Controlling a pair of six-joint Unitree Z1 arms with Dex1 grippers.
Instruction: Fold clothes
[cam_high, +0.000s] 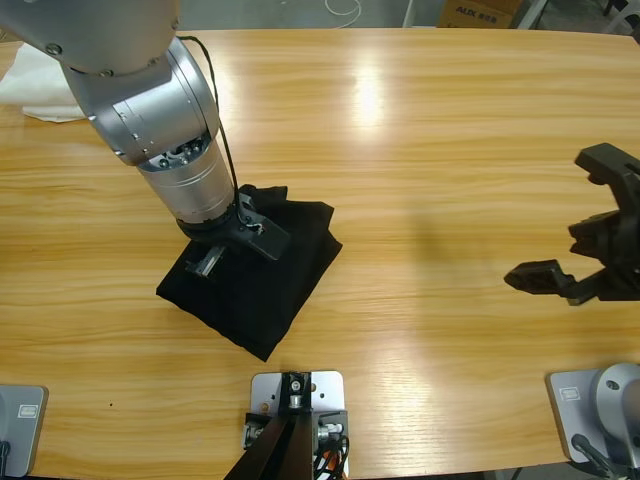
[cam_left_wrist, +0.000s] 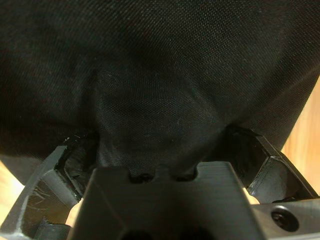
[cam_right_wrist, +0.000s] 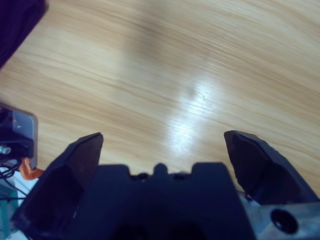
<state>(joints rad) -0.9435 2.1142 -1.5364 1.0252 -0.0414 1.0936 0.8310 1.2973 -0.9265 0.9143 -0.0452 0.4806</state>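
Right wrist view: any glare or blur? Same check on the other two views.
Right wrist view: a white glare patch on the table, and the right gripper is soft. High view: a glare streak along the wood. Left wrist view: the polo shirt fills the frame, its weave sharp, no glare.

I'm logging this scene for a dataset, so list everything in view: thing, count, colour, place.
polo shirt: one, black, folded into a compact bundle, left of the table's centre.
white cloth: one, white, far left edge of the table.
cardboard box: one, orange-brown, beyond the table's far edge.
table: one, light wood, long.
left gripper: one, black, down on the shirt with fabric bunched between open jaws.
right gripper: one, black, open, over bare table at the right.
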